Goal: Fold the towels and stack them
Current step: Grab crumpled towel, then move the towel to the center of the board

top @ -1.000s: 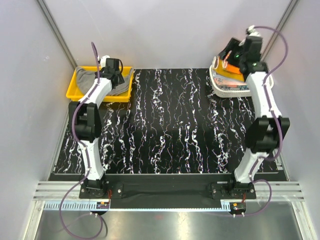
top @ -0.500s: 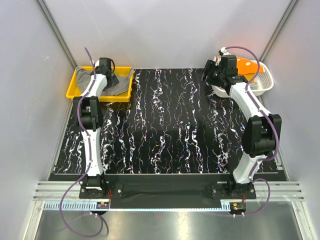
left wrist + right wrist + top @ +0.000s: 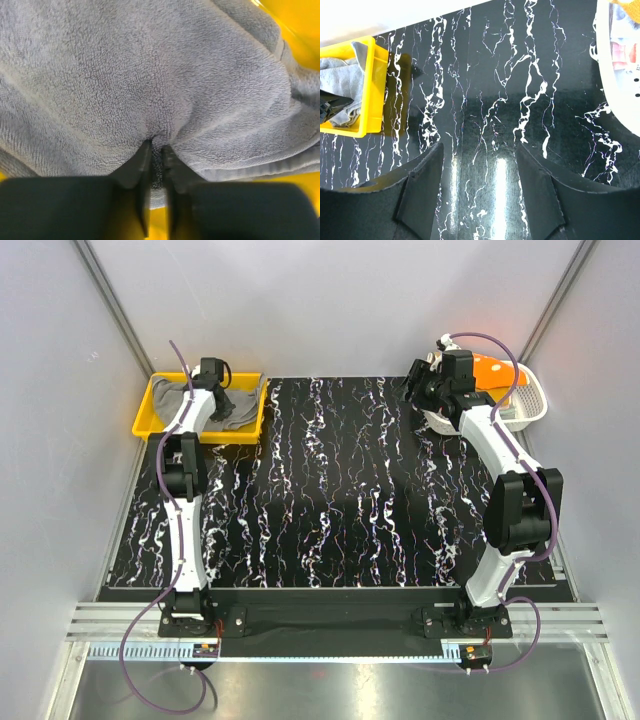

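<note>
- From the top view, a black table with white marble streaks (image 3: 340, 490) is seen, and no towel is laid out on it.
- A grey fluffy cloth towel (image 3: 238, 405) is seen in a crumpled heap inside a yellow plastic tray (image 3: 145, 426) at the far left corner. The left pincer (image 3: 219, 392) is reached down into that heap.
- An orange cloth towel (image 3: 495, 370) is seen lying on top of a white lattice basket (image 3: 537, 406) at the far right corner. The right pincer (image 3: 417, 391) is held just beside the basket, over the table.
- Folded towels can be seen stacked in the white basket, so the job is judged to be well under way. The grey towel is left to fold and stack.
- From the left wrist view, the left pincer (image 3: 156, 148) is clenched on a small fold of the grey towel (image 3: 150, 75). The cloth is soft and loopy, and it is bunched into wrinkles at the pinch.
- From the right wrist view, the right pincer (image 3: 480, 155) is spread wide with nothing held in it. Only bare table is seen between its fingers. Bits of pink and light blue cloth are seen inside the basket at the right edge.
</note>
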